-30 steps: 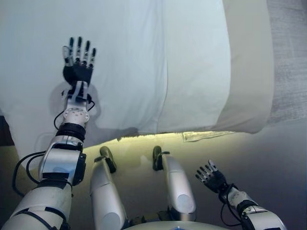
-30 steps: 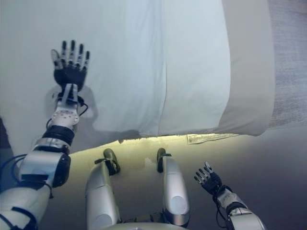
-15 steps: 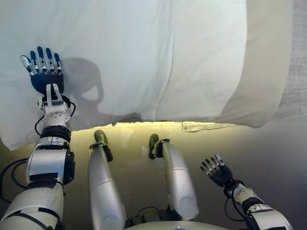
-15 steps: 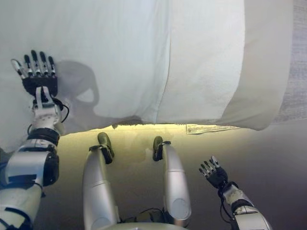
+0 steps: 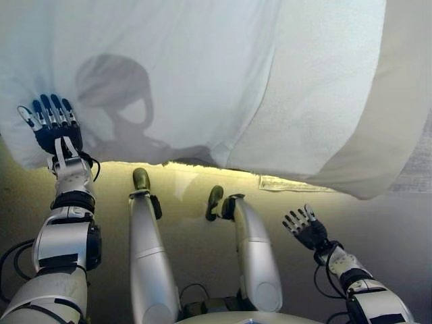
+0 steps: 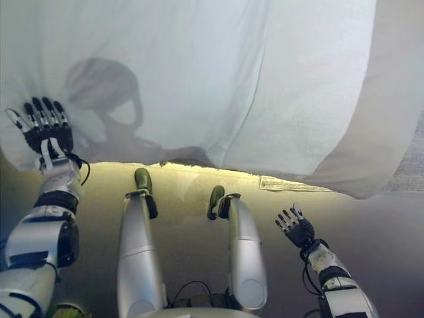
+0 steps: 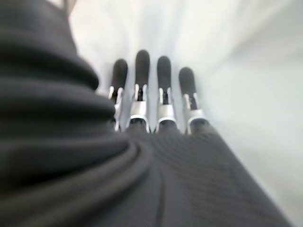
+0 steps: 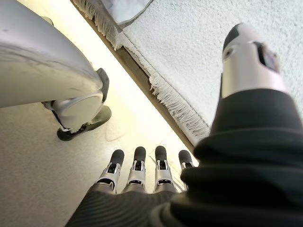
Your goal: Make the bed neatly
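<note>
The bed (image 5: 378, 128) fills the upper part of both eye views, its near edge running across just above the floor, with a lit strip beneath it. A smooth white sheet (image 5: 169, 74) covers the left and middle of the bed and hangs over the near edge; its hem sags lower at the left. Beside it on the right lies a coarser, towel-like white blanket (image 5: 317, 88), and past that a plain beige cover (image 5: 398, 115) drapes down the bed's right corner. A fringed edge of the blanket shows in the right wrist view (image 8: 175, 106), hanging over the bed's side. The far side of the bed is cut off by the top of the views.

The left hand (image 5: 57, 128) lies flat on the sheet near its left hanging edge, fingers (image 7: 142, 71) straight and spread, grasping nothing. The right hand (image 5: 307, 229) hangs well apart from the bed, low over the pale carpet floor (image 5: 385, 223), fingers (image 8: 137, 163) straight and released. Open floor lies to the right of that hand.
</note>
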